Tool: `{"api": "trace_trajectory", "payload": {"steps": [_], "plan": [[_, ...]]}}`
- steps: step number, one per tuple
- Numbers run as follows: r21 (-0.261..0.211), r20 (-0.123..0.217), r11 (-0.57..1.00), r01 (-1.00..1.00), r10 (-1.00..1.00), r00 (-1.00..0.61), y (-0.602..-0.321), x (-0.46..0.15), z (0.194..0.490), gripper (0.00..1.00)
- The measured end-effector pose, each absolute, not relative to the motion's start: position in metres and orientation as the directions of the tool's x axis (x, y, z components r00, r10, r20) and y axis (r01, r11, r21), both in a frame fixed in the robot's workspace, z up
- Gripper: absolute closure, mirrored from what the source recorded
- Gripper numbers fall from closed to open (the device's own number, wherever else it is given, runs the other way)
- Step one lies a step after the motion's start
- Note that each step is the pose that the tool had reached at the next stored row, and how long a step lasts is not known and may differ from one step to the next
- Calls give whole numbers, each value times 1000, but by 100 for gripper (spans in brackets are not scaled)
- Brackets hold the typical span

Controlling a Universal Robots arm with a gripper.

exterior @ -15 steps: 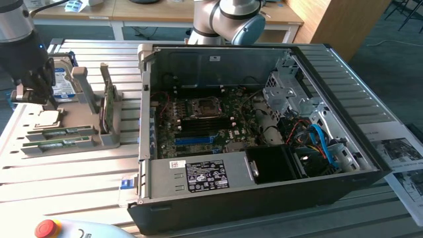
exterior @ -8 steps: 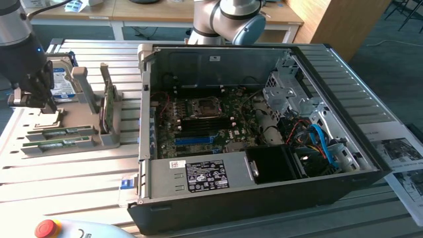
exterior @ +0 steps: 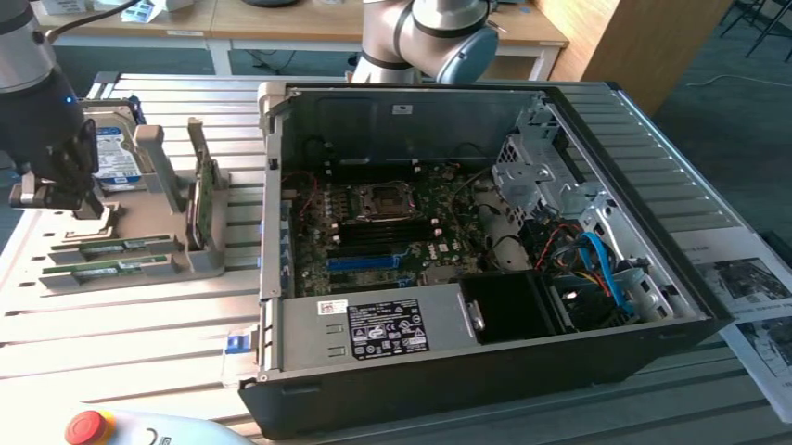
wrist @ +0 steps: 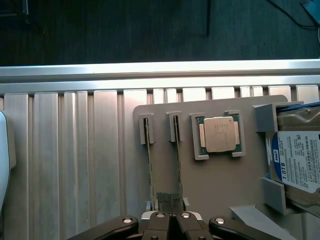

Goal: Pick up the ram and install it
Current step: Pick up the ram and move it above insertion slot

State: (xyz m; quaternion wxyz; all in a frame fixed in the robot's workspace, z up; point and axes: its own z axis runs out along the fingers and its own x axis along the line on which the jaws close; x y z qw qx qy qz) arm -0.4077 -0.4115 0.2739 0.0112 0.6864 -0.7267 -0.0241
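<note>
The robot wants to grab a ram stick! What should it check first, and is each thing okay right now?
1. Ram sticks standing on edge in the grey holder: ok, two are there.
2. Gripper close to the sticks: ok, it hangs over their ends.
3. Gripper open enough to take a stick: not ok, it is shut.
4. Gripper lined up on one stick: cannot tell; it sits about between the two.
5. Computer case open with the blue motherboard slot uncovered: ok.
</note>
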Motion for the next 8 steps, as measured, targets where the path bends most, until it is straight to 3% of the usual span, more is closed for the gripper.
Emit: {"api": "trace_trajectory", "payload": {"steps": [8], "plan": [[50, -17, 56, -997, -998, -57, -416, -408, 274, 89]]}}
